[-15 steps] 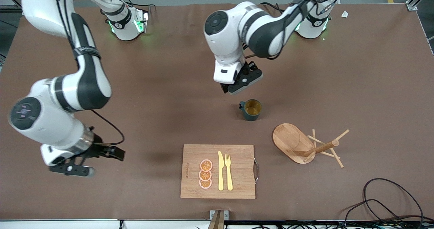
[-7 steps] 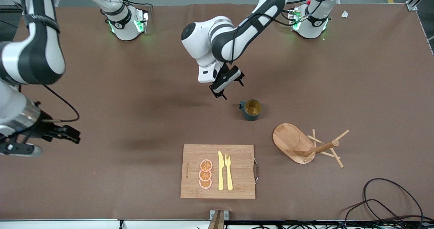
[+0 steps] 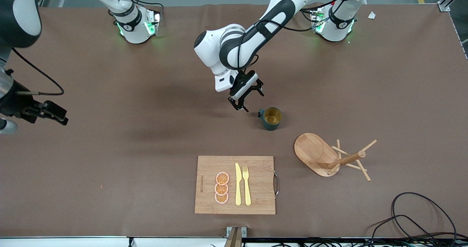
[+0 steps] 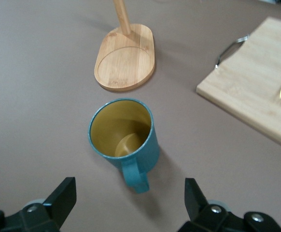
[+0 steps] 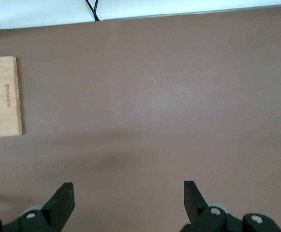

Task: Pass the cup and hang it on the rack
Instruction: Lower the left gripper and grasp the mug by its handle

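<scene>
The teal-green cup [image 3: 271, 118] with a yellow inside stands upright on the brown table, its handle toward the right arm's end. My left gripper [image 3: 245, 101] is open, low beside the handle and apart from it. In the left wrist view the cup [image 4: 123, 137] sits just ahead of the open left gripper [image 4: 130, 197], handle pointing between the fingers. The wooden rack [image 3: 317, 152] stands on its oval base nearer the front camera than the cup, toward the left arm's end, and shows in the left wrist view [image 4: 126, 58]. My right gripper [image 3: 58, 115] is open and empty over bare table at the right arm's end, seen also in its wrist view [image 5: 128, 193].
A bamboo cutting board [image 3: 259, 185] with orange slices, a yellow knife and a fork lies near the front edge; it shows in the left wrist view [image 4: 256, 92] and the right wrist view [image 5: 3, 96]. Black cables [image 3: 413, 217] lie at the front corner by the left arm's end.
My left gripper has turned and come down beside the cup's handle. My right arm has drawn back toward its end of the table, away from the front edge. The cup has not moved.
</scene>
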Available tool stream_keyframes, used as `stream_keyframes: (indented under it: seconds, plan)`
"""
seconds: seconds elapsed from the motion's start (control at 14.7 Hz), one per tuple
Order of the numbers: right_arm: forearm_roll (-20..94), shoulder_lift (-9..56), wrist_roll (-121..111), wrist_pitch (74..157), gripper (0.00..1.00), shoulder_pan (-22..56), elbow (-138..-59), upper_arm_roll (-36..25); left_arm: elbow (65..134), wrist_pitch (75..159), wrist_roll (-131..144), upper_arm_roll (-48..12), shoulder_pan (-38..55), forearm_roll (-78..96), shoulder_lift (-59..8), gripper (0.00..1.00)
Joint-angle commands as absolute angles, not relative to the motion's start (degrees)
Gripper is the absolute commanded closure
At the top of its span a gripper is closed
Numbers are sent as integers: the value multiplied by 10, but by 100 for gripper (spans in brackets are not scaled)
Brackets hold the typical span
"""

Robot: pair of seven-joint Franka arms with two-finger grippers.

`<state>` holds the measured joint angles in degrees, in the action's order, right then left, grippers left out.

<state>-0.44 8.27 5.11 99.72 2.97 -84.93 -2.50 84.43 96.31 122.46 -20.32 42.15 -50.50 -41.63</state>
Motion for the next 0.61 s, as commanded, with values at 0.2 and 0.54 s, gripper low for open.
stream_keyframes:
  seconds: [0.2, 0.54]
  plan:
    - [-16, 41, 47, 971, 0, 22, -876, -17, 837, 949, 1335, -198, 433, -536, -455, 14]
    - [-16, 40, 45, 956, 0, 18, -873, -17, 836, 916, 1332, -198, 432, -575, -491, 20]
